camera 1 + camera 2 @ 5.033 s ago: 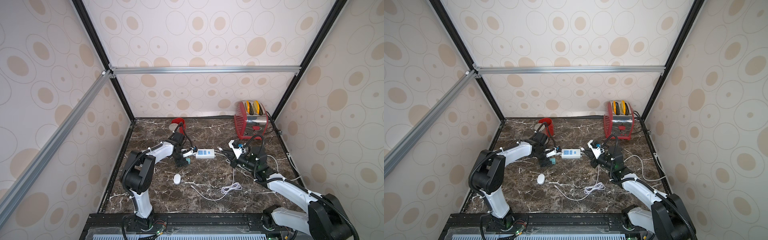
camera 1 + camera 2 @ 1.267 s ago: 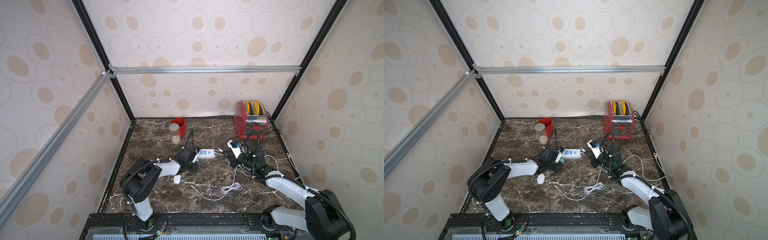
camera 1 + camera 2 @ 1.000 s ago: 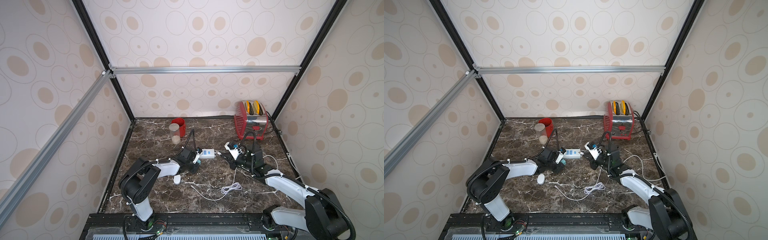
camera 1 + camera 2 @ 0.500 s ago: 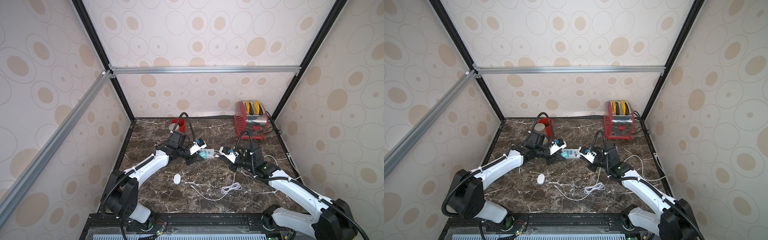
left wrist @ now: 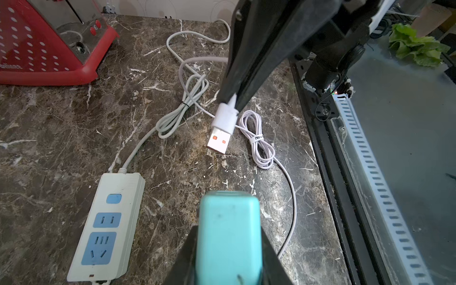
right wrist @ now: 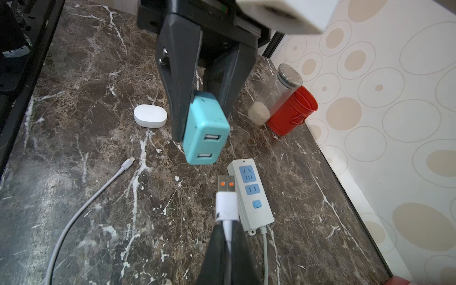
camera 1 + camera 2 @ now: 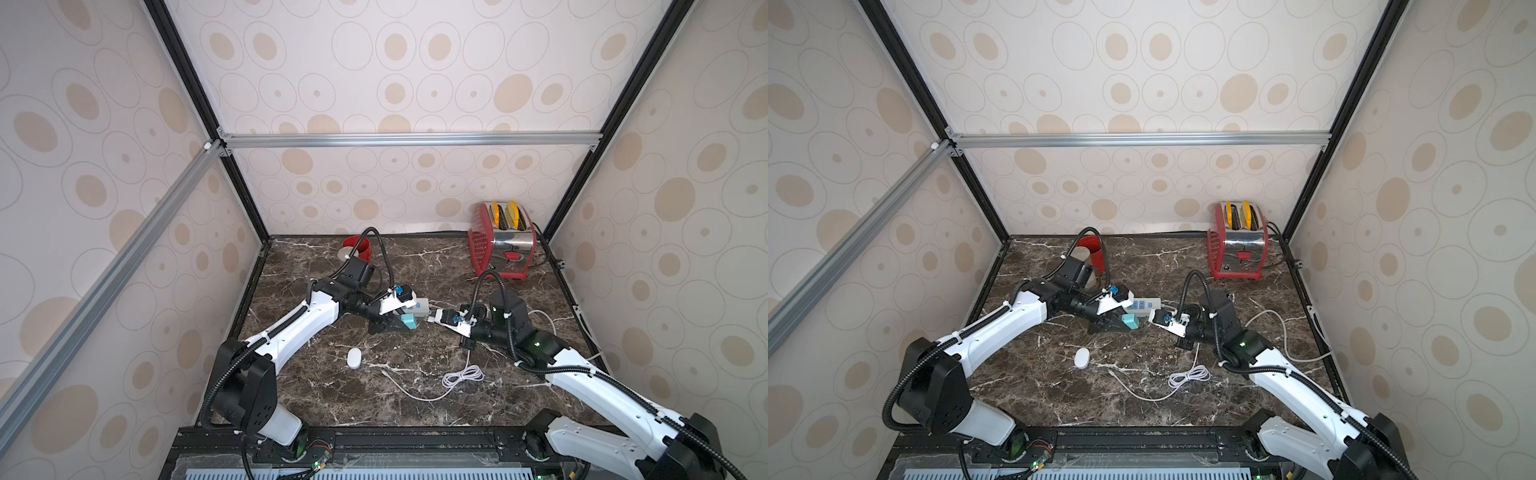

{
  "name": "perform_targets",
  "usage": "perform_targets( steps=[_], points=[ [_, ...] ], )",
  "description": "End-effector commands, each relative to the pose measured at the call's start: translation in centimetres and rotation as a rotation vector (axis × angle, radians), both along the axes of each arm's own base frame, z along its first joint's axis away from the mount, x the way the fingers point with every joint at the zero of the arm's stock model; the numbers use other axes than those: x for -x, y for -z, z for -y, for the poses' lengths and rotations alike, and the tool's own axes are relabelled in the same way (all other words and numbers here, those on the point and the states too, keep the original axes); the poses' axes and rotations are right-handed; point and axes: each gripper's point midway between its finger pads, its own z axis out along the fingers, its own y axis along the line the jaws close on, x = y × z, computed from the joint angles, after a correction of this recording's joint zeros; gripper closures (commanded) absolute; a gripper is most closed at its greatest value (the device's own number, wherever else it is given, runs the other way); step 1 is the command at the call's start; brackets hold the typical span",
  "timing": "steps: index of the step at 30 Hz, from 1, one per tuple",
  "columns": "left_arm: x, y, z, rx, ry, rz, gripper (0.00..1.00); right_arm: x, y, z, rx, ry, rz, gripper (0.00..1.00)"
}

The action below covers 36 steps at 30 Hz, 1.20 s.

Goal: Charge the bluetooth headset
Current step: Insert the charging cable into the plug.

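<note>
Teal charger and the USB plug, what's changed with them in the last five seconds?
The left gripper has raised the teal charger above the table; the right gripper, shut on the USB plug, has brought it up to face the charger's ports. The headset, power strip and cable coil have not moved.

Two arms were seen in both top views, the left arm [image 7: 303, 324] and the right arm [image 7: 611, 399], each made of white shells joined by black cylindrical joint housings [image 7: 245, 395]. A black corrugated cable [image 7: 372, 230] was looped above each wrist, and thin black cables were tied along the white links. A green light [image 7: 537, 344] was lit on a right arm joint. The left claw [image 6: 206, 118] was formed of two matt black tapered fingers [image 6: 181, 81], with two screw heads [image 6: 162, 53] set in one; the right claw [image 5: 230, 100] was equally black and wedge-shaped
</note>
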Motion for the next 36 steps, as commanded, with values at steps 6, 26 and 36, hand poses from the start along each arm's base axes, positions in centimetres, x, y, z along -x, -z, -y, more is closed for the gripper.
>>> perform_targets(
  steps=[6, 26, 36],
  points=[
    [1.1, -1.4, 0.4, 0.046, 0.058, 0.043, 1.00, 0.3, -0.9, -1.4, -0.046, -0.042, -0.051, 1.00],
    [1.1, -1.7, 0.4, 0.058, 0.044, 0.048, 1.00, 0.1, -0.3, -2.8, -0.026, -0.070, -0.079, 1.00],
    [0.9, -1.6, 0.3, 0.053, 0.040, 0.053, 1.00, 1.2, 0.4, -2.8, -0.002, -0.099, -0.126, 1.00]
  ],
)
